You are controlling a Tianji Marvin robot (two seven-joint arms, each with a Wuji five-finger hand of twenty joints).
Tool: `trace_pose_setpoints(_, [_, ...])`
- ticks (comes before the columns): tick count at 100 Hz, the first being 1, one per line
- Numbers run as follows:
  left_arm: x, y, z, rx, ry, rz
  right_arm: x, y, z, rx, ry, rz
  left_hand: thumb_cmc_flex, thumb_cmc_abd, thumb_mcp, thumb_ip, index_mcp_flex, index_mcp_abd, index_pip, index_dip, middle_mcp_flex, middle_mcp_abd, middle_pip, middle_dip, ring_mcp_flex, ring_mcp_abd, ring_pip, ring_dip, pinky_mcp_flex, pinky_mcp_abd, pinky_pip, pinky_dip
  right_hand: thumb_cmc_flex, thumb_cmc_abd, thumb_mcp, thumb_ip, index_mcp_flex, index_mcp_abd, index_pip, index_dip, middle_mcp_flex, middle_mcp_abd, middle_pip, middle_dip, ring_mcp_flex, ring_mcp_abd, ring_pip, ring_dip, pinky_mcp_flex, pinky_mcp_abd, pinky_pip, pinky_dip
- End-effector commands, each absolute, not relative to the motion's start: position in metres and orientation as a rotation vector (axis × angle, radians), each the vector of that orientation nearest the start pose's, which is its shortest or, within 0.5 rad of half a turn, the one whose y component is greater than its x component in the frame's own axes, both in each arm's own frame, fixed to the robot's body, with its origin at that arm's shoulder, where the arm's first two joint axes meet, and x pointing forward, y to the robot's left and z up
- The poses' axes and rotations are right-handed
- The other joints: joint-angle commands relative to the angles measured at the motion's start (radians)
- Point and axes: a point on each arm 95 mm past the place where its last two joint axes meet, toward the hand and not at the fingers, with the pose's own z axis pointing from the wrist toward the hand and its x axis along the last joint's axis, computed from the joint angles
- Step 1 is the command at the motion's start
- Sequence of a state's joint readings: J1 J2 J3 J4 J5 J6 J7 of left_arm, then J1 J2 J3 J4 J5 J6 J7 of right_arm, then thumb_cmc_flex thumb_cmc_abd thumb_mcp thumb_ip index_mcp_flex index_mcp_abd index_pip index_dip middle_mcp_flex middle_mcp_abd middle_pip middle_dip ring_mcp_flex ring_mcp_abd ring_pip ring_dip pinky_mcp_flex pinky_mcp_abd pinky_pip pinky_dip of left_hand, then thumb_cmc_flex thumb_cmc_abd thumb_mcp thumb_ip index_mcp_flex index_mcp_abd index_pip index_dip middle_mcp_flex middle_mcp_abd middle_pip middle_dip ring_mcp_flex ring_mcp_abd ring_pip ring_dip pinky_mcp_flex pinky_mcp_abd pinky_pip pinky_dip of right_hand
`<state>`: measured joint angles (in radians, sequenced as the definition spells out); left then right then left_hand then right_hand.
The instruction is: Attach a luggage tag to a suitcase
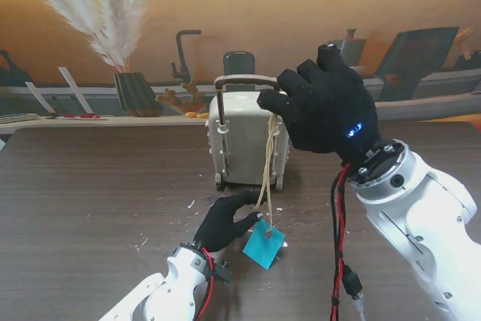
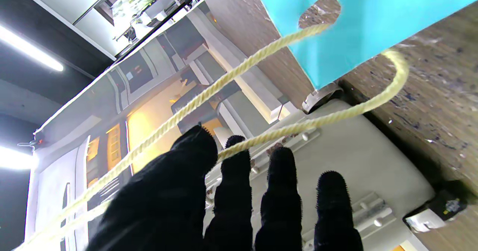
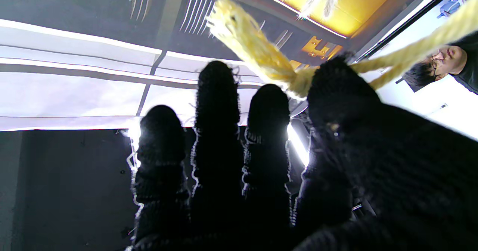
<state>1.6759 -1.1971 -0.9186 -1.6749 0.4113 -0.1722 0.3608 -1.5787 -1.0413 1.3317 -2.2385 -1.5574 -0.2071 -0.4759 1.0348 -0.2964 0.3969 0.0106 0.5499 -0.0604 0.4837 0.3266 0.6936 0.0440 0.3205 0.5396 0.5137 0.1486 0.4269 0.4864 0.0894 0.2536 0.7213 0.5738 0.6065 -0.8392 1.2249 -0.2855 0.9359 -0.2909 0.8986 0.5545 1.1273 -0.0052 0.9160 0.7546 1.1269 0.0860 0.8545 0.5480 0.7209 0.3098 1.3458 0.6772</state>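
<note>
While the right hand (image 1: 327, 103) pinches the cord (image 1: 267, 167) beside the suitcase (image 1: 246, 140) handle (image 1: 244, 80), it should hold the cord steady, as the loop isn't round the handle yet. The left hand (image 1: 224, 223), fingers apart and touching the cord, has the blue tag (image 1: 264, 246) just beside it. Open table (image 1: 90, 186) lies on its other side.
</note>
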Motion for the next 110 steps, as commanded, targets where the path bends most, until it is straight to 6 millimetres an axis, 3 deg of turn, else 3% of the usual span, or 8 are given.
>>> trace_pose_setpoints(1, [0.313,-0.135,-0.338,-1.692,1.048,-2.296,0.301,0.066,-0.065,-0.168,0.993,1.710,0.048,0.024,-0.040,-0.027,0.038,-0.146,0.019,0.020,0.032,-0.035,-0.019,0.058,0.018,-0.016,0.028,0.035,-0.007,-0.019,0.022,-0.003,0.041,0.059,0.021,0.036,0.079,-0.102,0.067,0.066,-0.001,-0.008,-0.001,0.016,0.016,-0.004,-0.004,0.008,0.003,-0.001,0.007,-0.005])
trace_pose_setpoints(13, [0.316,-0.136,-0.339,-1.721,1.037,-2.314,0.300,0.065,-0.065,-0.166,0.992,1.711,0.065,0.027,-0.060,-0.028,0.063,-0.152,0.036,0.026,0.057,-0.037,-0.023,0.077,0.029,-0.016,0.038,0.039,-0.006,-0.019,0.031,-0.001,0.040,0.060,0.020,0.035,0.079,-0.103,0.068,0.066,0.000,-0.008,-0.001,0.016,0.018,-0.006,-0.003,0.008,0.003,-0.001,0.007,-0.006])
trace_pose_setpoints(33, [0.316,-0.137,-0.338,-1.749,1.032,-2.332,0.298,0.063,-0.063,-0.163,0.991,1.707,0.186,0.063,-0.175,-0.017,0.165,-0.123,0.214,0.104,0.236,-0.033,-0.046,0.233,0.097,-0.009,0.140,0.078,0.012,-0.005,0.098,0.006,0.041,0.060,0.021,0.036,0.078,-0.101,0.068,0.066,0.000,-0.009,-0.001,0.017,0.018,-0.007,-0.003,0.008,0.003,-0.001,0.007,-0.006])
trace_pose_setpoints(49, [0.314,-0.132,-0.332,-1.732,1.030,-2.339,0.299,0.059,-0.062,-0.148,0.981,1.703,0.206,0.097,-0.205,-0.019,0.132,-0.100,0.306,0.157,0.260,-0.007,0.117,0.346,0.159,-0.038,0.404,0.171,0.043,-0.008,0.207,0.014,0.040,0.059,0.020,0.035,0.078,-0.103,0.068,0.066,0.001,-0.009,-0.002,0.016,0.019,-0.005,-0.004,0.008,0.006,-0.003,0.006,-0.007])
trace_pose_setpoints(57, [0.313,-0.130,-0.327,-1.727,1.013,-2.342,0.300,0.057,-0.061,-0.140,0.971,1.703,0.218,0.119,-0.208,-0.018,0.091,-0.113,0.419,0.294,0.232,0.008,0.247,0.437,0.145,-0.046,0.536,0.215,0.069,-0.015,0.338,0.060,0.039,0.058,0.021,0.035,0.079,-0.102,0.068,0.066,0.003,-0.008,-0.002,0.015,0.023,-0.004,-0.004,0.008,0.012,0.001,0.005,-0.007])
trace_pose_setpoints(64, [0.313,-0.128,-0.323,-1.733,0.987,-2.352,0.299,0.055,-0.059,-0.133,0.960,1.704,0.206,0.122,-0.179,-0.013,0.053,-0.123,0.508,0.451,0.209,0.016,0.355,0.521,0.130,-0.055,0.646,0.257,0.089,-0.018,0.459,0.106,0.039,0.057,0.023,0.035,0.079,-0.099,0.069,0.065,0.007,-0.009,-0.004,0.014,0.027,-0.004,-0.006,0.007,0.016,0.005,0.002,-0.008])
trace_pose_setpoints(75, [0.313,-0.126,-0.314,-1.737,0.951,-2.378,0.299,0.052,-0.055,-0.129,0.943,1.702,0.107,0.082,0.007,-0.008,0.044,-0.113,0.575,0.615,0.209,0.029,0.488,0.600,0.129,-0.063,0.780,0.321,0.139,-0.017,0.596,0.151,0.039,0.057,0.023,0.035,0.080,-0.102,0.069,0.064,0.009,-0.005,-0.006,0.014,0.030,-0.003,-0.008,0.006,0.019,0.006,0.001,-0.008])
trace_pose_setpoints(110, [0.303,-0.114,-0.275,-1.699,0.788,-2.524,0.300,0.042,-0.040,-0.101,0.866,1.714,0.066,0.078,0.074,0.025,0.035,-0.099,0.595,0.665,0.207,0.040,0.549,0.622,0.133,-0.062,0.825,0.361,0.173,-0.010,0.630,0.197,0.039,0.057,0.023,0.033,0.080,-0.103,0.069,0.063,0.012,-0.005,-0.010,0.015,0.035,-0.003,-0.010,0.007,0.025,0.009,0.003,-0.006])
